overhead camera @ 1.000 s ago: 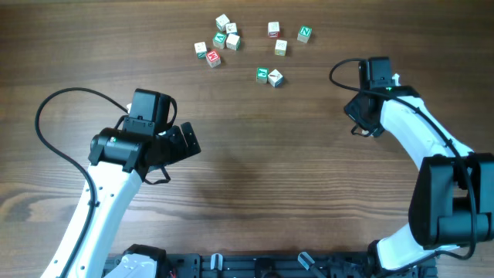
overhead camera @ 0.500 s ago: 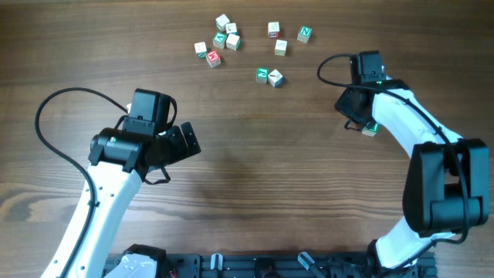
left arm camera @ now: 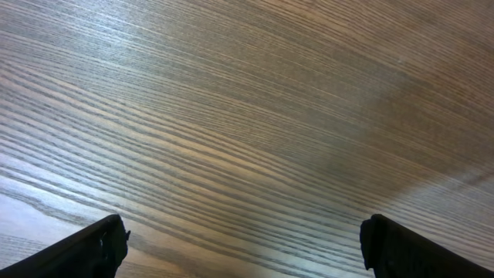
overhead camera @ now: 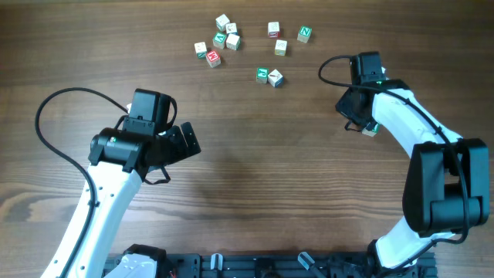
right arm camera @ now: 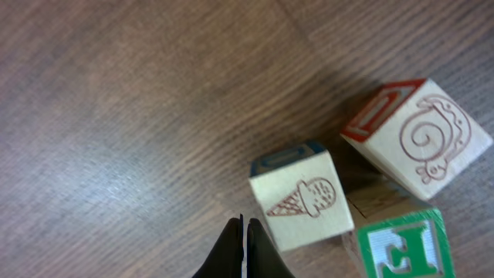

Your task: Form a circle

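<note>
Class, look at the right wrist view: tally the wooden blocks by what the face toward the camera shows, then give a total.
Ice-cream cone block: 1
Snail block: 1
Green letter block: 1
Total: 3

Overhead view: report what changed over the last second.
The right arm swung slightly toward the loose scatter of small wooden letter cubes, carrying its shut right gripper along; a small pale wooden cube now shows clearly beside it. Nothing was grasped or released. The scatter and the open left gripper stayed put.
</note>
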Robot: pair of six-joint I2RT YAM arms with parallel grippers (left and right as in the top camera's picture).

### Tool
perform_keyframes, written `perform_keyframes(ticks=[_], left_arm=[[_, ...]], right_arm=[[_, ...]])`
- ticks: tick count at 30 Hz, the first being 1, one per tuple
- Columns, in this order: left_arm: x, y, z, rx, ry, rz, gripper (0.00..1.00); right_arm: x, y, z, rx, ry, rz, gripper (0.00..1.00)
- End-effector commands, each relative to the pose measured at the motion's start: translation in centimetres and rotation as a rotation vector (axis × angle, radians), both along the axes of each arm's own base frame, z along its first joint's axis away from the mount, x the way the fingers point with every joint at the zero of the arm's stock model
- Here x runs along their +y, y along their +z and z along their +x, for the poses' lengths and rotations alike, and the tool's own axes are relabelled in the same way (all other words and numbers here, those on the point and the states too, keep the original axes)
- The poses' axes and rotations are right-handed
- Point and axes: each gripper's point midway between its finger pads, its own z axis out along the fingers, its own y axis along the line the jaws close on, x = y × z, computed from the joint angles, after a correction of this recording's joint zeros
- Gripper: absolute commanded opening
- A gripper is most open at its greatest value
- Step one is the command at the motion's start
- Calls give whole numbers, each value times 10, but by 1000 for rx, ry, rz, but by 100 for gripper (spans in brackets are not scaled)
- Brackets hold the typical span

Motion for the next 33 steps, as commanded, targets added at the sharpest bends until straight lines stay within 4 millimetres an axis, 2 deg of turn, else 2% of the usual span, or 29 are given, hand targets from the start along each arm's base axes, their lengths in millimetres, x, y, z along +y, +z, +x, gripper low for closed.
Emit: perform_keyframes(ticks=[1, 15, 26, 28, 31, 33], left_arm=[[1, 0, 0, 0, 2, -3, 100], [1, 0, 0, 0, 2, -3, 100], [1, 0, 0, 0, 2, -3, 100], [1, 0, 0, 0, 2, -3, 100], [1, 0, 0, 0, 2, -3, 100], [1, 0, 0, 0, 2, -3, 100]], right_arm=[[-3, 4, 13, -38, -11, -15, 4], [-17, 7, 14, -60, -101, -74, 5], [-16, 10, 17, -74, -102, -66, 5], [-14, 22, 21, -88, -93, -59, 5], [-15, 52, 23, -144, -97, -56, 5], [-17, 61, 24, -170, -105, -64, 5]])
